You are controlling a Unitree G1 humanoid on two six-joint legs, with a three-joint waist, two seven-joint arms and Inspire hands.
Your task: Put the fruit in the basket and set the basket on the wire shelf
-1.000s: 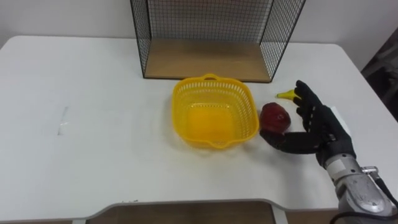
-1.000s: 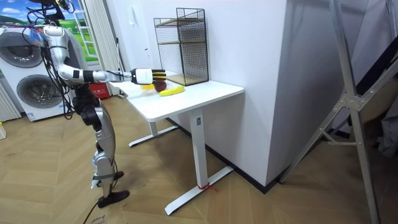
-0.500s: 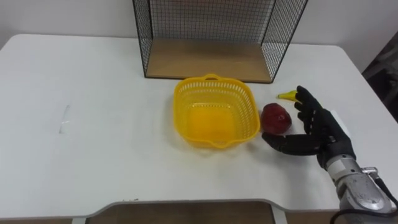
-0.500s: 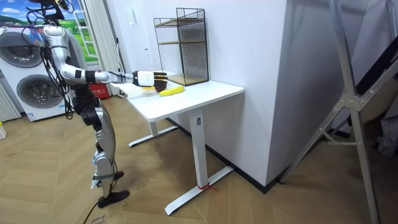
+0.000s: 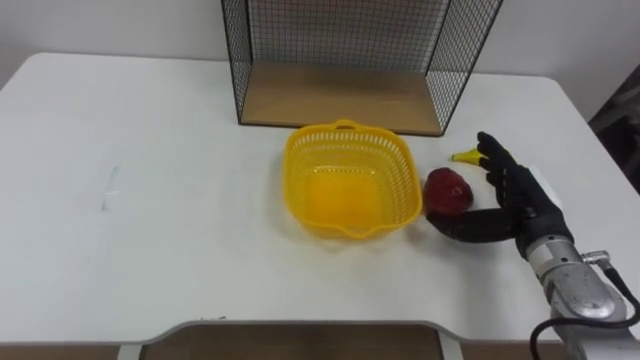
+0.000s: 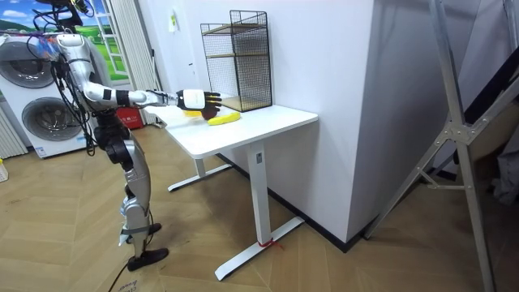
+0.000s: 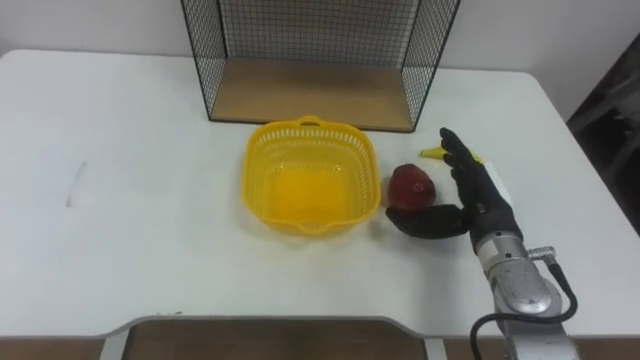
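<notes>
Red fruit: crept closer to with spread right hand, thumb alongside; left ungripped, basket empty.

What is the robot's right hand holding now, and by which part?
Nothing is held yet. The right hand is open beside the round red fruit: thumb in front of it, straight fingers at its right side, not curled round it.
</notes>
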